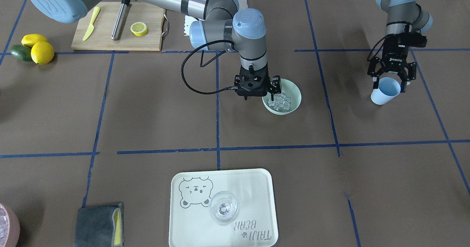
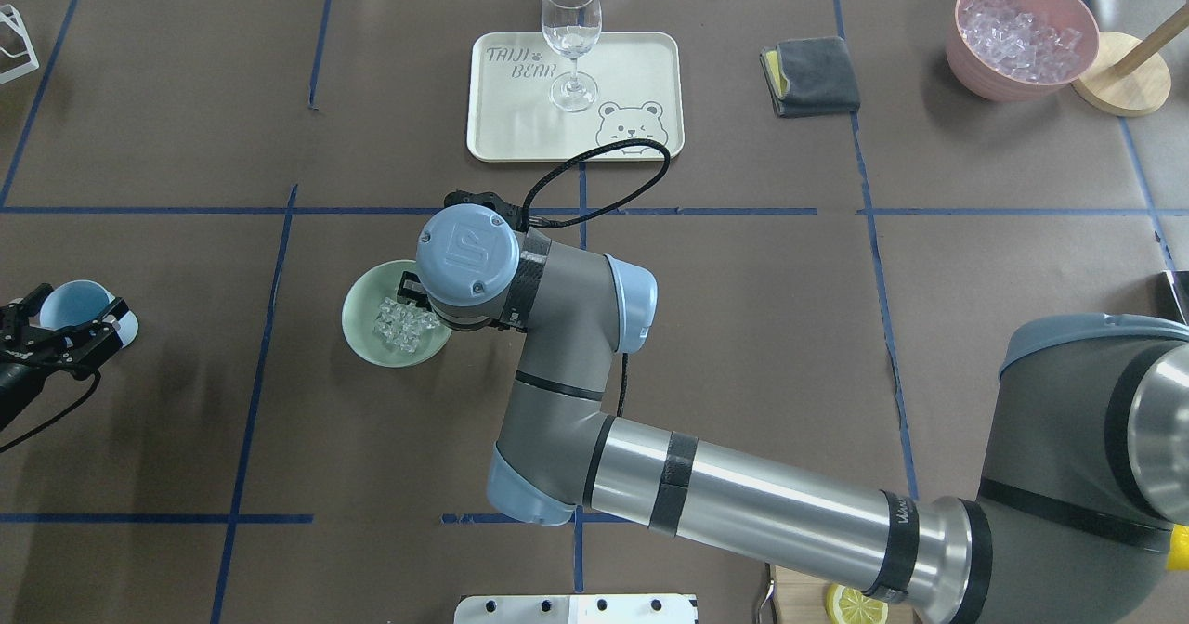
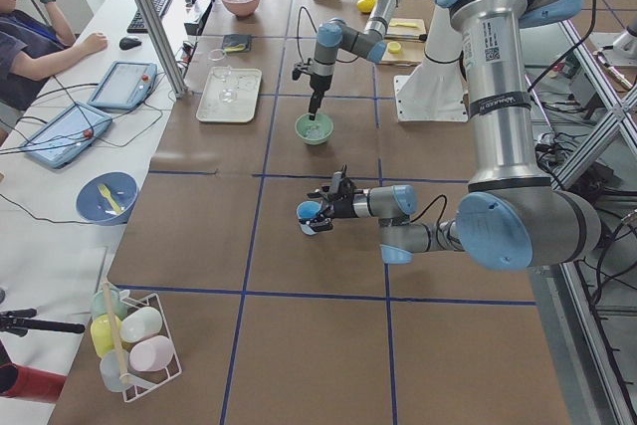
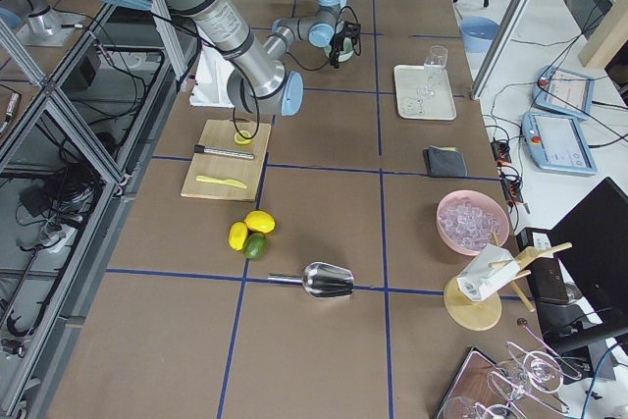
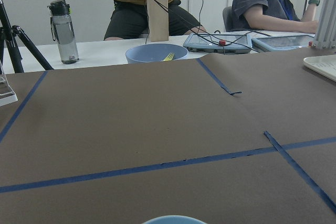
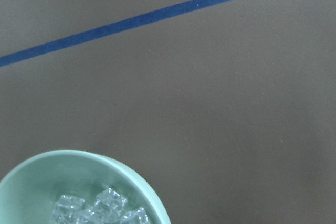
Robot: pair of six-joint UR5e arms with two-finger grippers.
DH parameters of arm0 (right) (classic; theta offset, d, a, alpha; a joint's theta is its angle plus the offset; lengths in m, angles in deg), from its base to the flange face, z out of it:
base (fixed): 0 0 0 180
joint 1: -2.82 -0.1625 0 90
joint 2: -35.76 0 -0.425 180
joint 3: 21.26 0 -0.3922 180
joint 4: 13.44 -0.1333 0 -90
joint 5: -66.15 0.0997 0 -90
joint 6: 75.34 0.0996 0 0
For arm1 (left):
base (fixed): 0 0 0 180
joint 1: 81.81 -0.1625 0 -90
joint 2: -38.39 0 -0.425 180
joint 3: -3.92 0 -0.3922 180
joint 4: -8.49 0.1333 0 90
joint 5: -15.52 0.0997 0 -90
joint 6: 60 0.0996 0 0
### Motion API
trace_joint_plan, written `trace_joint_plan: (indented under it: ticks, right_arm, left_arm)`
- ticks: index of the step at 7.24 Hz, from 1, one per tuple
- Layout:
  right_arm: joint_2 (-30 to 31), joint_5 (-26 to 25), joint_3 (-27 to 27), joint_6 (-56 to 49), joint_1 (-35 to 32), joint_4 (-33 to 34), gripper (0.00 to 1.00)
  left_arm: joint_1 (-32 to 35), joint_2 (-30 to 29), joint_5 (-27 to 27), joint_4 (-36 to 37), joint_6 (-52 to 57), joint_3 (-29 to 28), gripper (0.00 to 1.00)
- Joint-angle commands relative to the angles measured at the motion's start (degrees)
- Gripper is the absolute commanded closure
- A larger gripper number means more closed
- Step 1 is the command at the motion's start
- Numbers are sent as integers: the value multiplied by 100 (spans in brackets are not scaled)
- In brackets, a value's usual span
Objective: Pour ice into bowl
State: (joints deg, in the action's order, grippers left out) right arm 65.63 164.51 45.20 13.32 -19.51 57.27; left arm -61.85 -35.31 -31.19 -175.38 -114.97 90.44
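Near edge, robot side: board (image 1: pixel 117 26) carrying a yellow knife (image 1: pixel 91 23), a steel rod (image 1: pixel 120 18) and a lemon half (image 1: pixel 139 28); beside it on the table (image 1: pixel 154 122) two lemons (image 1: pixel 38 47) and an avocado (image 1: pixel 21 52). Right arm reaches across the middle of the table; right tool (image 1: pixel 274 88) points down over the rim of the bowl (image 1: pixel 296 99), on the side nearest the arm. Its fingers are open, so it does not grip the rim. Ice (image 1: pixel 279 101) lies heaped inside the bowl, a cluster of clear cubes towards the tool side; also seen in the right wrist view as cubes (image 6: pixel 97 209) within the mint rim (image 6: pixel 79 157). Left tool (image 1: pixel 390 78) is well apart from the bowl, off to the robot's left, open around a light blue cup (image 1: pixel 384 91); the cup is tilted on its side, mouth facing away from the arm. Only the cup's rim (image 5: pixel 173 219) shows in the left wrist view. Further out: white tray (image 1: pixel 198 225) with bear print, a wine glass (image 1: pixel 223 207) standing on it. Grey cloth (image 1: pixel 96 225) beside the tray, folded over a yellow layer. Far corner: pink bowl (image 2: pixel 1020 34) filled with ice cubes, next to a round wooden stand (image 2: pixel 1122 85).
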Motion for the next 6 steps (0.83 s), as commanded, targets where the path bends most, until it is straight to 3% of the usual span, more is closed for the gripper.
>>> trace_joint_plan:
  ticks: [1, 4, 5, 6]
  right_arm:
    - [-8, -1, -10, 2, 18, -13, 3]
    - [10, -1, -28, 2, 44, -13, 4]
    - [18, -1, -36, 2, 70, -13, 27]
    - [10, -1, -36, -15, 71, -13, 97]
  left_arm:
    - [60, 40, -57, 9, 12, 40, 0]
    - [438, 40, -425, 9, 259, 268, 0]
    - [560, 49, -592, 18, 293, 365, 0]
    - [762, 93, -767, 26, 485, 461, 0]
